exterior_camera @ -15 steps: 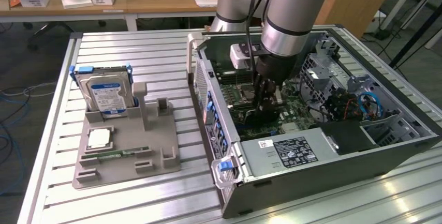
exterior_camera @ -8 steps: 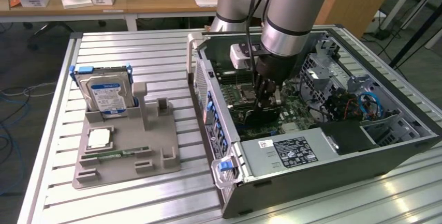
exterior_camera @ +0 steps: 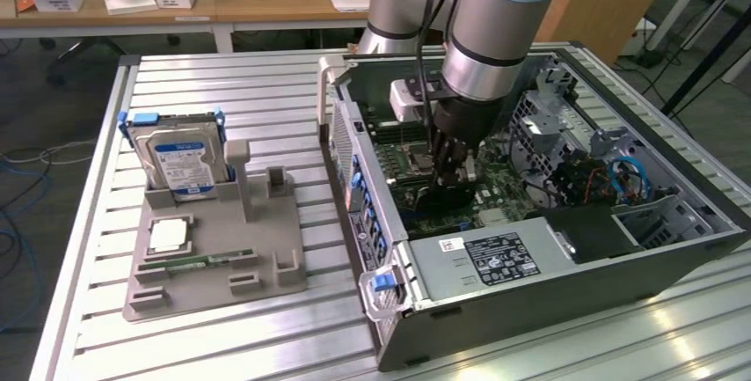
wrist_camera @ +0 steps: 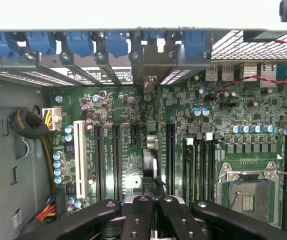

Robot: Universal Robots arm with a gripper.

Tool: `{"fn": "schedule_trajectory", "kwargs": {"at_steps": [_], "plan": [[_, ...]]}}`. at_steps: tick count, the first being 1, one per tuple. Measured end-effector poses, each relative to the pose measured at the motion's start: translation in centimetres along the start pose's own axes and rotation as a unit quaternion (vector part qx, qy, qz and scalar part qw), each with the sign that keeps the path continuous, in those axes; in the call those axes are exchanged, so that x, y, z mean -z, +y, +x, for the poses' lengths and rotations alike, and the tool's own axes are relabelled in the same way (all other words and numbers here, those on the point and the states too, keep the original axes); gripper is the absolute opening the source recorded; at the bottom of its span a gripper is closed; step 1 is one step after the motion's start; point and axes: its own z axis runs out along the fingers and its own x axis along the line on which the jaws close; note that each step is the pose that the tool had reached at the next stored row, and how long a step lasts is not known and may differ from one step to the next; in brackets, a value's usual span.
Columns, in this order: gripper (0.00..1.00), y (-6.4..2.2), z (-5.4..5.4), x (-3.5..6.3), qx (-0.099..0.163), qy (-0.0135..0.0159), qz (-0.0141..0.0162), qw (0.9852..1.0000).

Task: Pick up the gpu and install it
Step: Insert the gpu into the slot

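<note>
On the slatted table point(exterior_camera: 223, 346), a parts stand point(exterior_camera: 217, 267) holding an upright hard drive point(exterior_camera: 178, 163) sits at the exterior view's left of the open computer case point(exterior_camera: 564, 302), inside which the gripper point(exterior_camera: 452, 174) (reaching down from above) holds the gpu point(exterior_camera: 446, 198) edge-on against the motherboard point(wrist_camera: 128, 150).

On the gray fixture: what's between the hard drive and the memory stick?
Exterior view: a small silvery square chip lies flat on the gray fixture, between the hard drive and the memory stick.
</note>
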Motion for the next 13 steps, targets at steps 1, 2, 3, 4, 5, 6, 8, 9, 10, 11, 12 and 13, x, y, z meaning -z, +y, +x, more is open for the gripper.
{"fn": "schedule_trajectory", "kwargs": {"at_steps": [1, 2, 3, 4, 5, 6, 8, 9, 10, 11, 12, 13], "plan": [[0.11, 0.0, 0.0, -0.05, 0.0, 0.0001, 0.0, 1.0], [0.11, 0.0, 0.0, -0.05, 0.0, -0.0001, -0.0001, 1.0], [0.11, 0.0, 0.0, 0.05, 0.0, -0.0007, -0.0001, 1.0], [0.11, 0.0, 0.0, 0.36, 0.0, -0.0008, 0.0, 1.0], [0.11, 0.0, 0.0, 0.7, 0.0, -0.0006, 0.0, 1.0], [0.11, 0.0, 0.0, 1.12, 0.0, -0.0004, -0.0001, 1.0], [0.11, 0.01, -0.1, 1.87, 0.0, -0.0004, -0.0001, 1.0], [0.11, 0.04, -0.1, 2.1, -0.001, -0.0003, -0.0001, 1.0], [0.11, 0.07, -0.1, 2.23, -0.001, -0.0004, -0.0001, 1.0], [0.11, 0.06, -0.1, 2.24, 0.0, -0.0005, -0.0001, 1.0], [0.11, 0.06, -0.1, 2.25, 0.0, -0.0005, -0.0001, 1.0], [0.11, 0.06, -0.1, 2.24, 0.0, -0.0005, 0.0, 1.0]]}}
